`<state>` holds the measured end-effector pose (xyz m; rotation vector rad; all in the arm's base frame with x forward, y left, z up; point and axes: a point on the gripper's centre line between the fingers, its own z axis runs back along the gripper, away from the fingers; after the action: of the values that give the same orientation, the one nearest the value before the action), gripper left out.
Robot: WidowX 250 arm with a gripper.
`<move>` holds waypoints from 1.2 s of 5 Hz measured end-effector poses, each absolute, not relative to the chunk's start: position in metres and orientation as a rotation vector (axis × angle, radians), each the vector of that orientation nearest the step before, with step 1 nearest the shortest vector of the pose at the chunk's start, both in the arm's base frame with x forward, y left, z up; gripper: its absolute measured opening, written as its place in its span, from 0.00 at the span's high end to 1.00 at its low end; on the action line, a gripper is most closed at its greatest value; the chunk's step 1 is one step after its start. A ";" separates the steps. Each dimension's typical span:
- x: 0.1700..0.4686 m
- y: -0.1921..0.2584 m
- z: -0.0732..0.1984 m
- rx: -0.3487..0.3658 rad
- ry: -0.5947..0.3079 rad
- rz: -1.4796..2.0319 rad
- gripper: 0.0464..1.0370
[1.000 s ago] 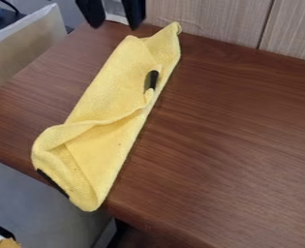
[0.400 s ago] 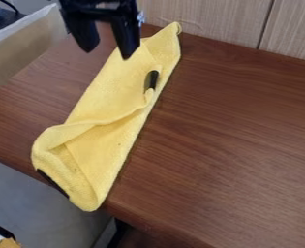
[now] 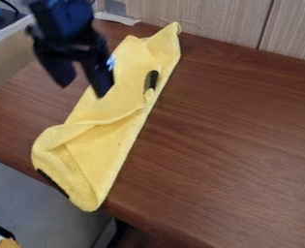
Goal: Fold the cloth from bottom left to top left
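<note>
Cloth of yellow fabric (image 3: 106,145), one piece, shows me two black patches (image 3: 153,80); my one black metal-and-plastic-looking two-finger gripper (image 3: 83,88) hangs nearby, spread wide.

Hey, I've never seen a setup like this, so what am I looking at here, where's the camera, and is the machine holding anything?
The machine is a dark robot arm, coming in at the upper left. It ends in a black two-finger gripper, a simple hand whose two jaws pinch things. The pictures all come from one fixed camera looking down at a slant.

On the brown wooden table lies a long, creased yellow cloth, slanting from the lower left to the upper middle, with folds near its lower end. Dark patches show at two spots along it; I can't tell what they are. Behind the table is a pale wood-grain panel.

Nothing is held: the jaws are apart, above the cloth's left side. The job is to fold that cloth.
</note>
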<state>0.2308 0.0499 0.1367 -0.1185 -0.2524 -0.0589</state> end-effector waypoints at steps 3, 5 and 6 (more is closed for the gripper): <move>0.187 0.058 0.094 -0.155 -0.197 -0.219 0.04; 0.187 0.058 0.078 -0.144 -0.149 -0.232 0.36; 0.188 0.056 0.077 -0.162 -0.153 -0.234 0.67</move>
<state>0.1881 0.0557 0.0766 -0.1622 -0.1533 -0.2343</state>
